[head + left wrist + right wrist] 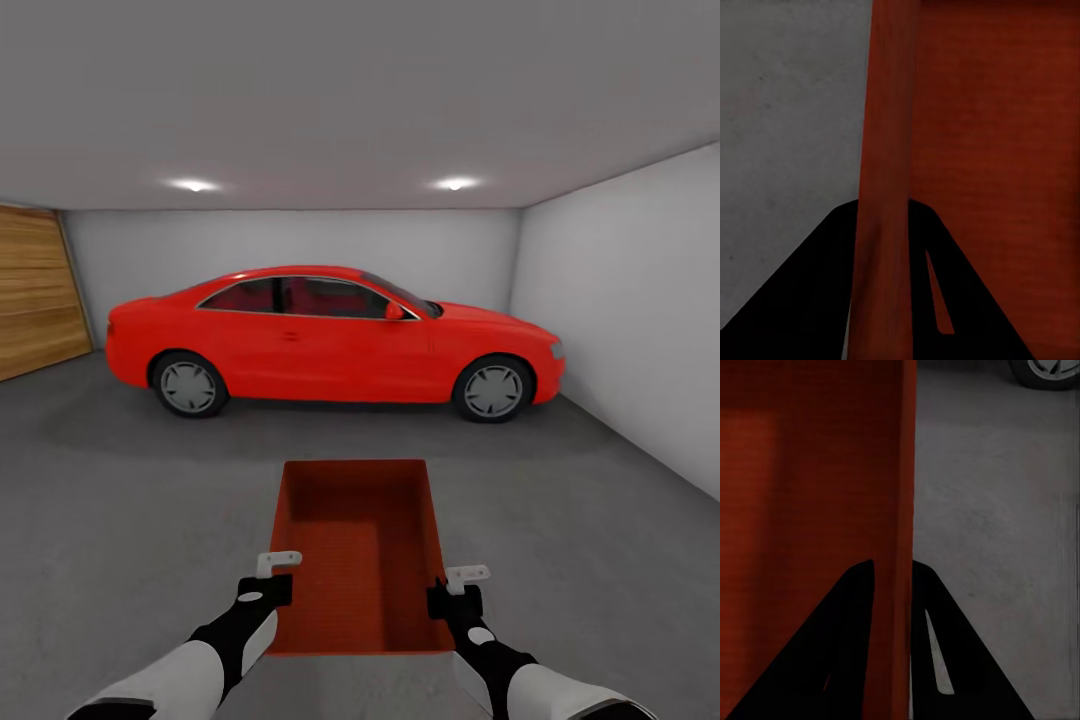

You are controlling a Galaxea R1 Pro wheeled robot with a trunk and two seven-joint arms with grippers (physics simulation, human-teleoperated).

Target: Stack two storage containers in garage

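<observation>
I am in the garage. One orange-red storage container [360,555] is held out in front of me over the dark grey concrete floor [130,500], its long side pointing away. My left gripper [272,580] is shut on its left wall, and in the left wrist view that wall [881,150] runs between the two black fingers [810,285]. My right gripper [458,590] is shut on the right wall, which the right wrist view shows as a thin red edge [904,472] pinched between the fingers [945,645]. The bin looks empty.
A red car [330,340] stands side-on across the room beyond the bin. A wooden slatted door [35,290] fills the left wall and a plain white wall [640,300] closes the right side. Open concrete lies between me and the car.
</observation>
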